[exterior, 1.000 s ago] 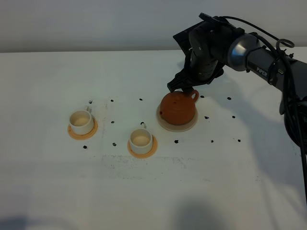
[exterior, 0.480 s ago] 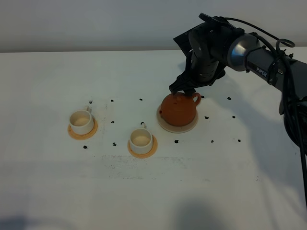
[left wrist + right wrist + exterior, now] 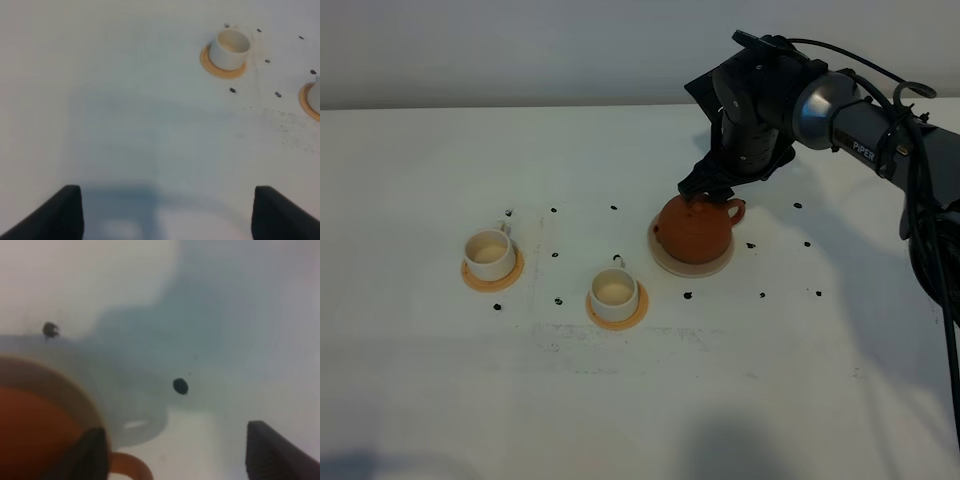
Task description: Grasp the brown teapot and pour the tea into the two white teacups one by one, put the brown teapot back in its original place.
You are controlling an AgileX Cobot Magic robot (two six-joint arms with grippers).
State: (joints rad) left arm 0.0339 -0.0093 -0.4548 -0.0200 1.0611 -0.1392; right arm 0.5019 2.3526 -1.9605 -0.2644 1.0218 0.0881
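Hanging just over the teapot [image 3: 695, 228], the right gripper [image 3: 706, 189] has its fingers [image 3: 93, 454] spread, the handle [image 3: 131, 466] beside one, nothing pinched. The teapot sits on its saucer [image 3: 665, 264]; of the cups [image 3: 490, 252] [image 3: 614, 292], on coasters [image 3: 470, 280], one stands close by, the other well away past black dots [image 3: 555, 254]. The left gripper [image 3: 167, 215] is spread too, holding nothing.

The exterior high camera looks down from well back over the whole tabletop [image 3: 440, 400], facing its far edge. The left wrist camera sits far off and low, looking across to a white teacup [image 3: 229, 46] — a cup the high view also takes in. The right wrist camera hangs very near, blurred, over the brown teapot [image 3: 30, 435] and its saucer [image 3: 115, 390] — both shared with the high view.
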